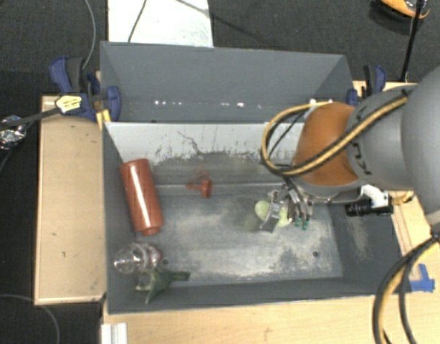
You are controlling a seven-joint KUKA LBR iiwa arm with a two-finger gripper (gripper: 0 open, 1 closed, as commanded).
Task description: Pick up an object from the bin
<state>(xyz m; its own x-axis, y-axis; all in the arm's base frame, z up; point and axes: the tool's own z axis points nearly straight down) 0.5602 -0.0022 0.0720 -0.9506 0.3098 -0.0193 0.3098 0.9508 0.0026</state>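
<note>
My gripper [284,212] hangs low over the right middle of the bin floor, under the orange wrist cover. Its fingers stand around a small pale green rounded thing [264,210], which shows at their left side. A little green bit [303,224] peeks out at the gripper's right. Whether the pale green thing is pinched or merely beside the fingers I cannot tell.
A red-brown cylinder [141,196] lies along the left wall. A small red piece [202,186] sits near the back wall. At the front left corner lie a clear glass-like thing [135,257] and a dark green figure [159,280]. The arm covers the bin's right side.
</note>
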